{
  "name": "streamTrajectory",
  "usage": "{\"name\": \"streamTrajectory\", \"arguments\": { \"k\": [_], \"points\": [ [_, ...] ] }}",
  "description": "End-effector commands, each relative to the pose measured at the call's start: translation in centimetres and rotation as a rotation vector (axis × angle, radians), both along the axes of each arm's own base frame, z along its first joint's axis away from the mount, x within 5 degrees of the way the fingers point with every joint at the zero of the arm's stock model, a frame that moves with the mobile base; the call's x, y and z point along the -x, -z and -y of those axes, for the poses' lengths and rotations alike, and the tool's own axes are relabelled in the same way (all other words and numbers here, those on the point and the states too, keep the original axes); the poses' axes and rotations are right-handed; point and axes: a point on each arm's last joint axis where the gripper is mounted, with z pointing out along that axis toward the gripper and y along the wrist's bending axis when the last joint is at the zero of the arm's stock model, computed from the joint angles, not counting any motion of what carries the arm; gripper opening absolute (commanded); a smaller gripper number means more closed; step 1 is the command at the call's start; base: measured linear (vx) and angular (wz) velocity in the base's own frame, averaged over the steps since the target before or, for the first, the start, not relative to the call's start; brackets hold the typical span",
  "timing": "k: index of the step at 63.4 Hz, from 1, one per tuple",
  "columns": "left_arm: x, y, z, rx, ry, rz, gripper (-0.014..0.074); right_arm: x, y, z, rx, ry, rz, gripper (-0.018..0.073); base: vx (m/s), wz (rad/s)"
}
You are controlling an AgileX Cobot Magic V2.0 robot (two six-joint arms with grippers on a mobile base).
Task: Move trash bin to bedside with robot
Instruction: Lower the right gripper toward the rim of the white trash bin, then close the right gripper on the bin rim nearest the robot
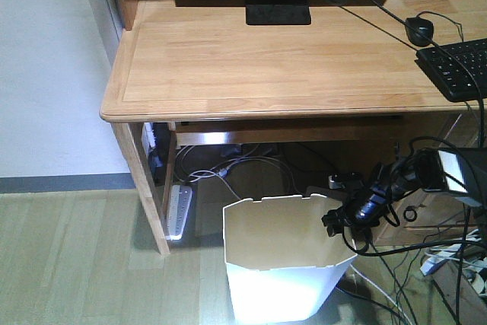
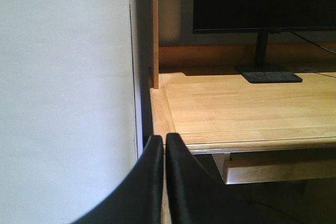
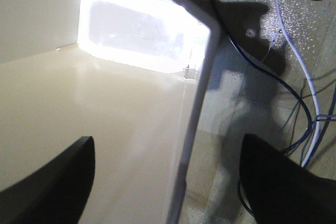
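front view / bin: white tapered thin-walled plastic trash bin (image 1: pixel 283 283) stands upright, long axis vertical, mouth up, on the floor just in front of the desk.
front view / room: light wooden desk (image 1: pixel 266 58); pale plank floor (image 1: pixel 76 264); tangled cables (image 1: pixel 228 169) underneath.
front view / right arm: black right gripper (image 1: pixel 340 224) at the bin's right rim.
left wrist / left gripper (image 2: pixel 164 145): fingers pressed together, holding nothing, facing the desk edge.
right wrist / right gripper (image 3: pixel 168 156): jaws wide, straddling the bin wall, one finger inside, one outside; contact unclear.
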Motion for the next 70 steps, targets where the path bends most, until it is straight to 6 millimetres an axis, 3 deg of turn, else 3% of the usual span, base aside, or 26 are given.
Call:
{"name": "streamTrajectory", "arguments": {
  "k": [1,18,32,56,70],
  "points": [
    [-0.1,0.3,-0.2,0.014,-0.017,0.044,-0.0006,-2.5,-2.1,0.2,-0.011,-0.006,0.06,0.0494,0.0,0.0],
    [-0.1,0.3,-0.2,0.014,-0.017,0.044,-0.0006,-3.1,-1.1,-0.1,-0.05,-0.018,0.02,0.0316,0.0,0.0],
    [-0.1,0.3,-0.2,0.014,-0.017,0.044,-0.0006,-3.7,-2.2,-0.3,-0.075,-0.037,0.001,-0.0017,0.0,0.0],
    [-0.1,0.3,-0.2,0.014,-0.017,0.044,-0.0006,-3.7,-3.6,-0.9,-0.153,-0.042,-0.044,-0.0007,0.0,0.0],
    [-0.1,0.3,-0.2,0.014,-0.017,0.044,-0.0006,-4.0,-6.7,-1.0,-0.155,-0.028,0.071,-0.0006,0.0,0.0]
  ]
}}
